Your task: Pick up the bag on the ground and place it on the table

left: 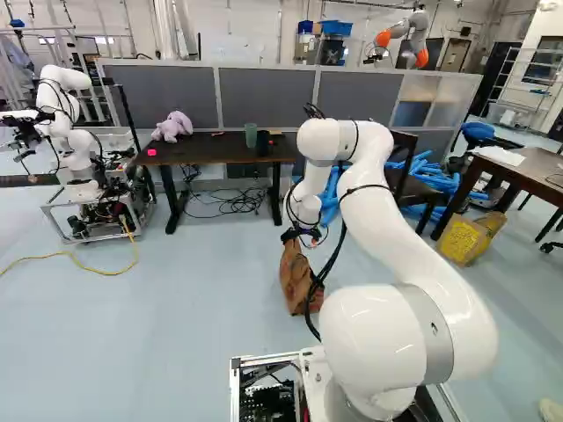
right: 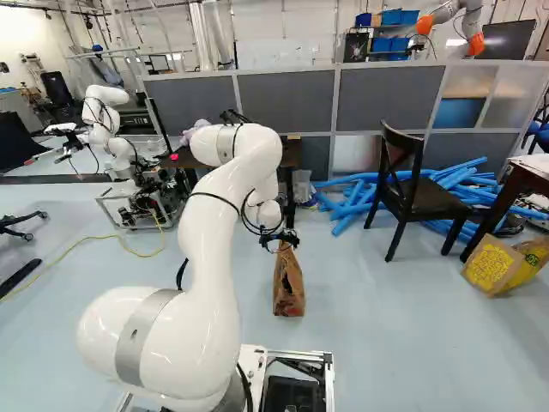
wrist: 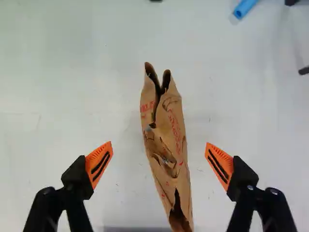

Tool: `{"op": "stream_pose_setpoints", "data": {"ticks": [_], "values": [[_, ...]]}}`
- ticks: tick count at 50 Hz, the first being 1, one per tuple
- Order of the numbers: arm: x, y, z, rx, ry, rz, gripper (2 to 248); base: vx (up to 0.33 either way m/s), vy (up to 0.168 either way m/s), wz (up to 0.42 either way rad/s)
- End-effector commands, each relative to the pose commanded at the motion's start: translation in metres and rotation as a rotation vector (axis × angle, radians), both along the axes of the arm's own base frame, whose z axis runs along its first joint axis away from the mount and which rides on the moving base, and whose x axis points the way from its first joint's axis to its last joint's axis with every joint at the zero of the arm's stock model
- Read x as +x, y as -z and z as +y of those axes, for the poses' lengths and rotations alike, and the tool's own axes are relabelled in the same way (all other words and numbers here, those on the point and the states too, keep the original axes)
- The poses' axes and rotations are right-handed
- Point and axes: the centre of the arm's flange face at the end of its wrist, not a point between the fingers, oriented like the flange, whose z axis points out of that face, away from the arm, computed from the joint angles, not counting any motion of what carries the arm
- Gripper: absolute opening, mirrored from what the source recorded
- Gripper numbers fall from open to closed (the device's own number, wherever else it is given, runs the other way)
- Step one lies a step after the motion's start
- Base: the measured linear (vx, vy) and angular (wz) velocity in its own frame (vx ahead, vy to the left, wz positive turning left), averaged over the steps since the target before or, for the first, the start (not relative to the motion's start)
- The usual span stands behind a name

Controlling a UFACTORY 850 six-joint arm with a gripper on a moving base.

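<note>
**Open gripper (right: pixel 281 245) spans brown paper bag (right: pixel 289 290) without touching it**

The gripper (wrist: pixel 159 143) is spread wide, its two orange pads (wrist: pixel 99 164) well apart and nothing held in it. In the wrist view, the bag lies across the gap between them, a strip of floor (wrist: pixel 63 116) showing on either side, so neither finger touches the paper. It sits a little closer to one finger than to the other. Its mouth is creased and pinched into a narrow, partly open fold, with red print on the side. In both base views, the bag stands on the floor directly below the gripper, its top close to the fingers.

Beyond the gripper and to its left is the dark rectangular table (left: pixel 204 151), carrying a purple plush toy (left: pixel 173 126), a green cup (left: pixel 251 134) and a small pink object (left: pixel 151 152). Black cables (left: pixel 237 204) lie on the floor under and before it. Farther left of the gripper stands another robot (left: pixel 72 110) on a wheeled frame.

Beyond the gripper and to its right, blue foam tubes (right: pixel 352 206) are heaped on the floor behind a dark wooden chair (right: pixel 416 197). Farther right of the gripper, a yellow-and-brown cardboard box (right: pixel 493 268) rests near a second table (right: pixel 516 176).
</note>
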Motion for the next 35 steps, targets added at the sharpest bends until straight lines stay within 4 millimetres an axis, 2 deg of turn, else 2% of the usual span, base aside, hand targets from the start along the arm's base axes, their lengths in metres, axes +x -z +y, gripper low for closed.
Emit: {"op": "stream_pose_setpoints", "data": {"ticks": [14, 35], "values": [[0.001, 0.022, 0.0, -0.041, -0.139, 0.023, 247, 0.0, 0.0, 0.0], [-0.003, 0.054, 0.0, -0.038, -0.171, 0.101, 247, 0.0, 0.0, 0.0]]}}
